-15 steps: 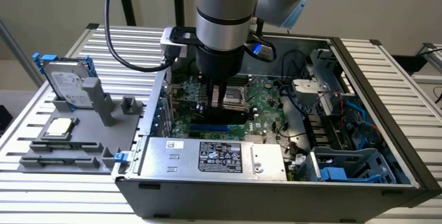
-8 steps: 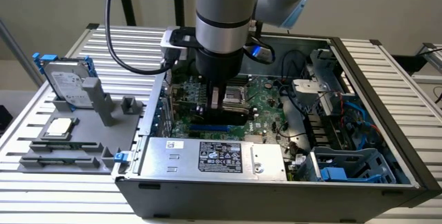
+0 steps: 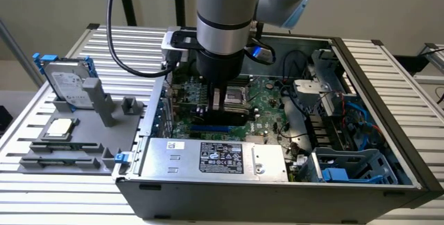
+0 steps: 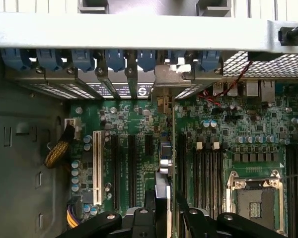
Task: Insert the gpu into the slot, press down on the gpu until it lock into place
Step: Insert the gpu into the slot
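Observation:
The gpu [image 3: 227, 116] is a flat black card held upright inside the open computer case. My gripper [image 3: 223, 104] is shut on its upper edge. In the wrist view the gpu [image 4: 162, 191] appears edge-on, running away from my gripper [image 4: 164, 212], with one finger on each side. Its silver bracket [image 4: 170, 78] stands at the case's rear openings. The slot [image 3: 208, 130] is a bright-blue strip on the green board, showing just in front of the card's lower edge. Whether the card's edge sits in the slot cannot be told.
A silver power supply [image 3: 215, 157] lies at the case front, and a blue drive cage [image 3: 347, 170] at the exterior view's right. Parallel black slots [image 4: 121, 168] and the processor socket [image 4: 256, 198] flank the card. A blue-framed hard drive [image 3: 66, 82] rests on a grey fixture [image 3: 69, 152].

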You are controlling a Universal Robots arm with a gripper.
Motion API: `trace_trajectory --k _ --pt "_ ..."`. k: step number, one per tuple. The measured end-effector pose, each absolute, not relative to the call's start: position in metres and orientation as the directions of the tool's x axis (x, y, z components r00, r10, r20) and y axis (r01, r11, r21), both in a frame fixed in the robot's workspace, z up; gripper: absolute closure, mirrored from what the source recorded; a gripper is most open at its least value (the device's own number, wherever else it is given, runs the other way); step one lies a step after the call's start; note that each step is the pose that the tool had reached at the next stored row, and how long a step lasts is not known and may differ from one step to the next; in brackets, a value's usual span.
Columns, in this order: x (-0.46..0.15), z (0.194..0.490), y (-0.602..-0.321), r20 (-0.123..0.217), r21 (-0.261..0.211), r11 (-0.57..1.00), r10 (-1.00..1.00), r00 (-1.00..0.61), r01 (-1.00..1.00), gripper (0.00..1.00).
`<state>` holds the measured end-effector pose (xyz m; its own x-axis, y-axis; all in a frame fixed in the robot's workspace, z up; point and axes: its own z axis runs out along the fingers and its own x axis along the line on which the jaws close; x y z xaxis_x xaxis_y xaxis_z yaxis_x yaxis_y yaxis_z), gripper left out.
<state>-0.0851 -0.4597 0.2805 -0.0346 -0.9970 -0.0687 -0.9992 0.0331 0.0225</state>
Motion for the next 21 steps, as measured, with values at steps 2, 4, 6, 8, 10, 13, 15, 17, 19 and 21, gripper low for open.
trace_trajectory --k 2,4,6,8,10,13,15,17,19,21 --pt "-0.0852 0.2803 -0.4596 -0.068 0.029 0.029 -0.997 -0.031 -0.999 0.74" --pt "-0.0852 0.2801 -0.4595 -0.067 0.03 0.029 -0.997 -0.031 -0.999 0.74" --pt "-0.0851 0.2801 -0.4595 -0.067 0.03 0.029 -0.997 -0.031 -0.999 0.74" --pt "-0.0851 0.2798 -0.4587 -0.066 0.031 0.03 -0.997 -0.032 -0.999 0.74" --pt "-0.0851 0.2795 -0.4582 -0.065 0.031 0.033 -0.997 -0.035 -0.999 0.74" --pt "-0.0851 0.279 -0.4574 -0.064 0.031 0.036 -0.997 -0.038 -0.999 0.74" --pt "-0.0851 0.2784 -0.4572 -0.064 0.031 0.037 -0.997 -0.039 -0.999 0.74" --pt "-0.0852 0.2777 -0.4572 -0.063 0.031 0.038 -0.997 -0.039 -0.999 0.74" --pt "-0.0858 0.2766 -0.457 -0.063 0.031 0.038 -0.997 -0.04 -0.999 0.74" --pt "-0.086 0.2752 -0.4568 -0.063 0.031 0.037 -0.997 -0.039 -0.999 0.74"
